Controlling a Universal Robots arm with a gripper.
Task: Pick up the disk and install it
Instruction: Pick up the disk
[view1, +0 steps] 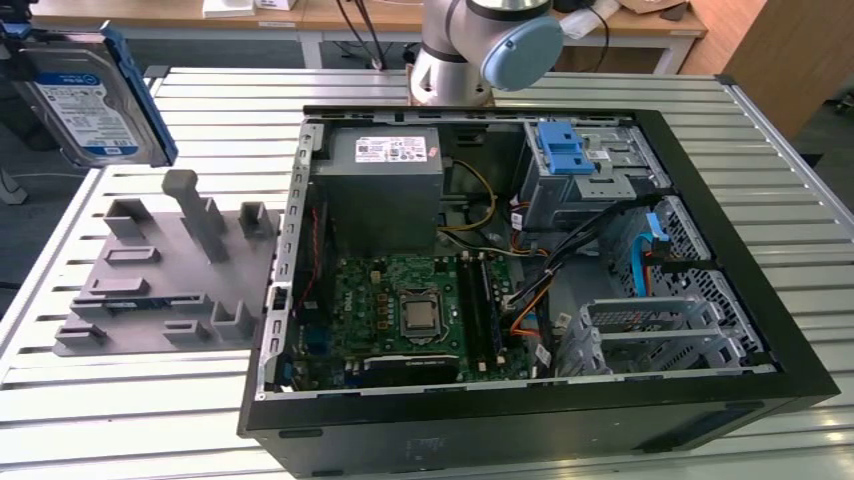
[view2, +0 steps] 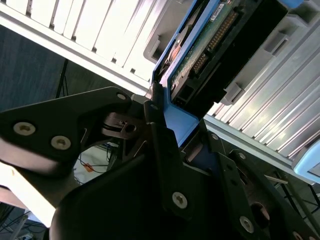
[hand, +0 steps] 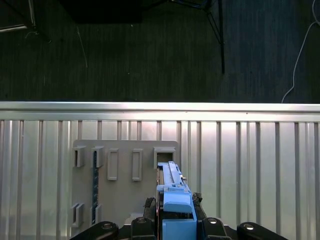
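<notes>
The disk (view1: 83, 95), a silver drive with a white-and-blue label in a blue carrier frame, hangs upright in the air at the exterior view's far left, above the grey holder fixture (view1: 167, 270). In both wrist views my gripper (view2: 182, 130) is shut on the blue carrier's end, with a black finger (view2: 156, 120) pressed against its side. The disk (view2: 210, 45) shows its green circuit-board side there. In the first wrist view the carrier (hand: 176, 200) sits between the jaws of the gripper (hand: 176, 212), over the fixture (hand: 120, 175).
The open black computer case (view1: 747, 330) lies on the slatted metal table (view1: 134, 400). Inside are a grey power supply box (view1: 387, 185), a green motherboard (view1: 400, 310) and a blue-latched drive bay (view1: 567, 150). The arm's base (view1: 461, 50) stands behind the case.
</notes>
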